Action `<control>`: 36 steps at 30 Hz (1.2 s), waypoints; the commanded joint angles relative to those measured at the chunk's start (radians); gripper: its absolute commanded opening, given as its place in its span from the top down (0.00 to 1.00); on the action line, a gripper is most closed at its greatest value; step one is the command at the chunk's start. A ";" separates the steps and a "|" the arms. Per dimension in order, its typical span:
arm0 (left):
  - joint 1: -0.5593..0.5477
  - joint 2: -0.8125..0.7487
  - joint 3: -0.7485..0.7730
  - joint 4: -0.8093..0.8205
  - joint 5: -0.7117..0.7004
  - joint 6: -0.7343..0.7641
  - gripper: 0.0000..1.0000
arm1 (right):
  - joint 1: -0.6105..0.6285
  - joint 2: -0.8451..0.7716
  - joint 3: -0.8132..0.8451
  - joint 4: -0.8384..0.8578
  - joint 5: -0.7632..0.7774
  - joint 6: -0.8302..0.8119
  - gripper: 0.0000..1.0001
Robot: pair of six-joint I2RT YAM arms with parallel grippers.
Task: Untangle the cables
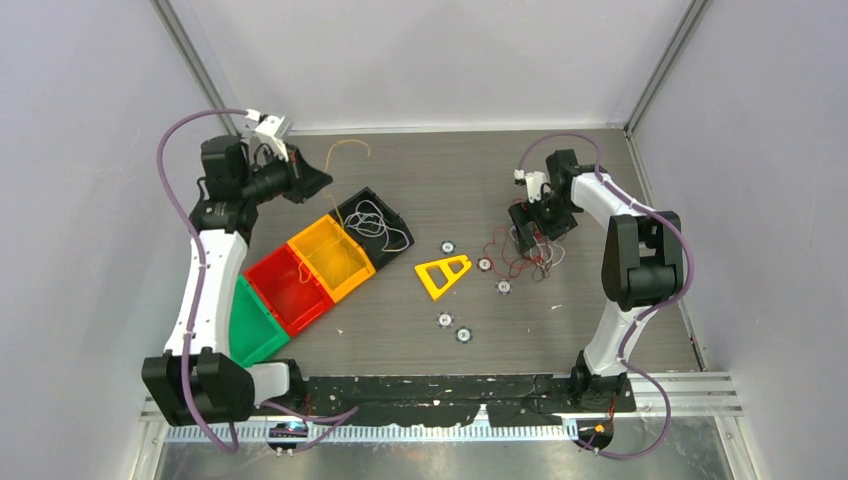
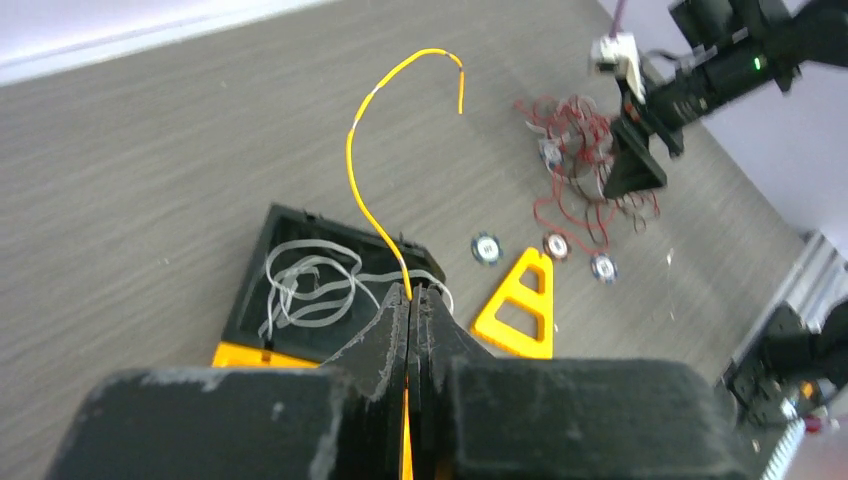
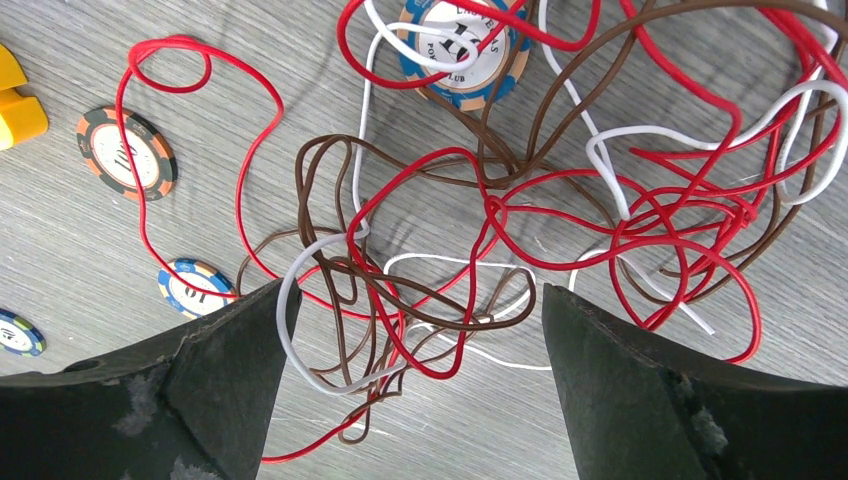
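The desk [image 1: 420, 165] has open room at its middle and far edge. A black bin [image 2: 247, 290] holds white wire [image 2: 300, 295]. Near the right edge the tangle [image 1: 522, 256] lies beneath the wide-spread right pincer [image 3: 417, 295]. The left pincer [image 2: 411, 295] clamps a yellow wire [image 2: 349, 150].
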 commanded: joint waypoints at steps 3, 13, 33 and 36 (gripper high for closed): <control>-0.036 0.099 0.000 0.402 -0.159 -0.237 1.00 | -0.004 -0.041 0.018 -0.004 -0.029 -0.006 0.03; -0.062 0.128 -0.164 0.749 -0.432 -0.284 1.00 | -0.004 -0.025 0.029 -0.007 -0.046 -0.005 0.03; -0.087 -0.013 -0.247 0.513 -0.634 -0.397 1.00 | 0.537 -0.360 -0.017 0.625 -0.339 0.614 0.02; -0.086 -0.014 -0.232 0.453 -0.614 -0.470 1.00 | 0.659 -0.295 -0.009 0.847 -0.259 0.722 0.04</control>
